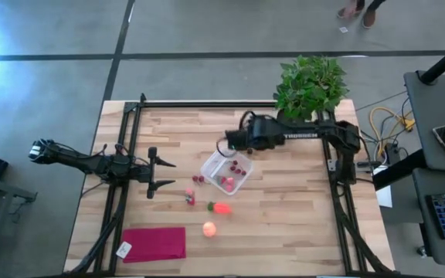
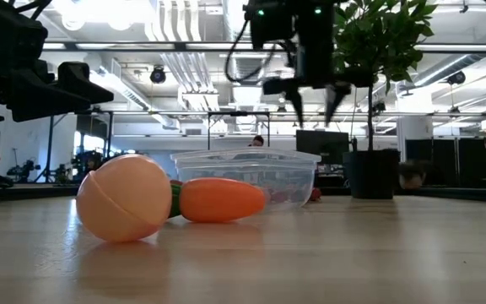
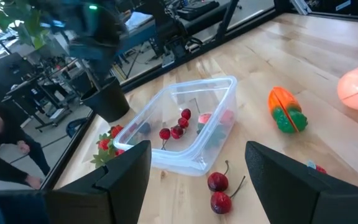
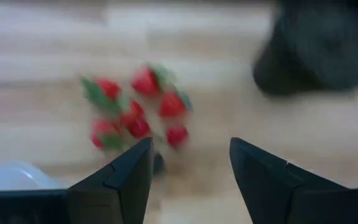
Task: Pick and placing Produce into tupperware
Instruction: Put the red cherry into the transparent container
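My right gripper [image 4: 188, 165] hangs with its fingers parted and empty, above a bunch of red strawberries [image 4: 135, 112] on the wood. Just beside it the clear tupperware [image 1: 224, 171] holds cherries [image 3: 178, 128]. Farther out lie two loose cherries [image 3: 215, 190], the carrot [image 1: 221, 207] and the peach [image 1: 208, 228]. My left gripper [image 3: 197, 177] waits open.

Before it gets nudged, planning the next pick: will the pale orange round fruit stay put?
Probably. The round fruit rests on a small patch of bare table, but it would likely roll if nudged. Its smooth, seamed shell suggests light, stiff plastic that may slip.
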